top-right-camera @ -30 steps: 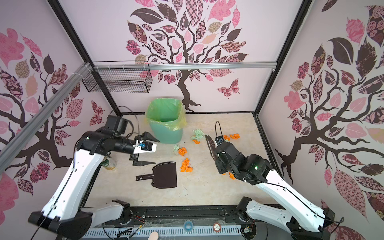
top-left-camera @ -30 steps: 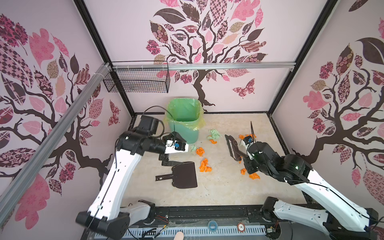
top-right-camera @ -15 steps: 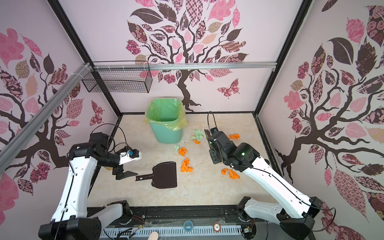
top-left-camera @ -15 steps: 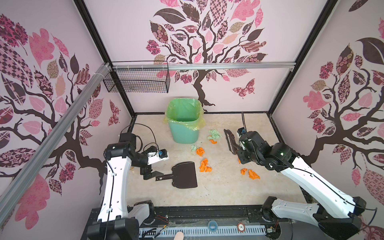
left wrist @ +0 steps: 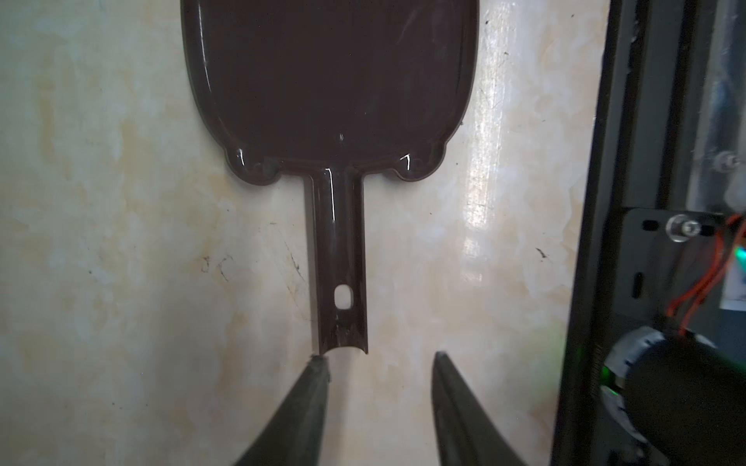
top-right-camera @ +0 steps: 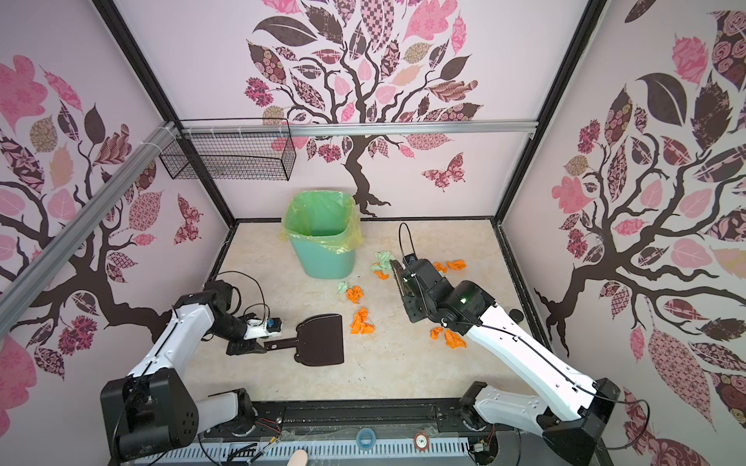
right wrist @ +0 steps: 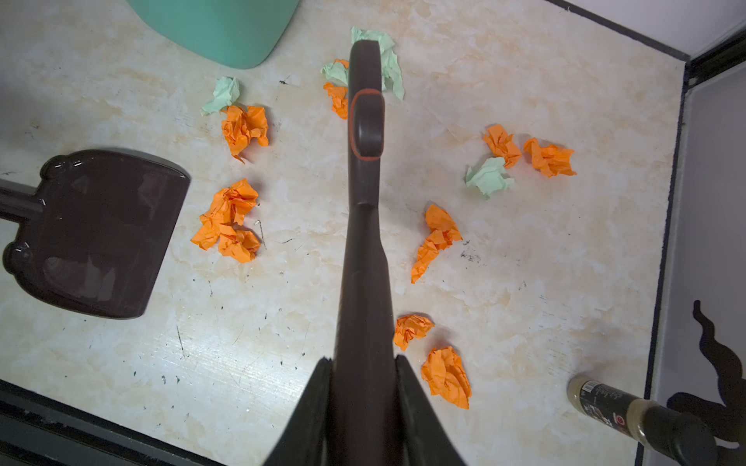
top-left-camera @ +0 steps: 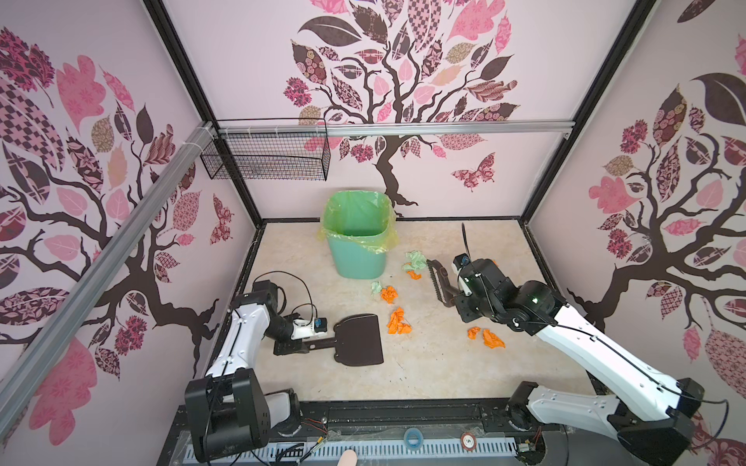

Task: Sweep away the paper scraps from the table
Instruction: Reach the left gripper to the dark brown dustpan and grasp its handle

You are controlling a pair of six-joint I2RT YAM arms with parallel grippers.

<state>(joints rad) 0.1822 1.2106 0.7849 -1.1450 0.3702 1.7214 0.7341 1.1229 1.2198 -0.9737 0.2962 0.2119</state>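
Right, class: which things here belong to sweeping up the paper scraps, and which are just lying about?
Part of the job:
- paper scraps
- table
- brush, held in the right gripper
- dustpan
- bin, probably where the scraps go

Just lying about:
- wire basket on the wall
- bottle near the table edge

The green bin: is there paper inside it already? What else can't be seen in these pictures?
Bin floor: both top views, partly hidden by its own near wall; no paper shows.
Pale green scrap: clear in the right wrist view; the right arm covers it in both top views.
Bottle label: right wrist view, blurred.
Dustpan front edge: left wrist view, cut off by the frame.
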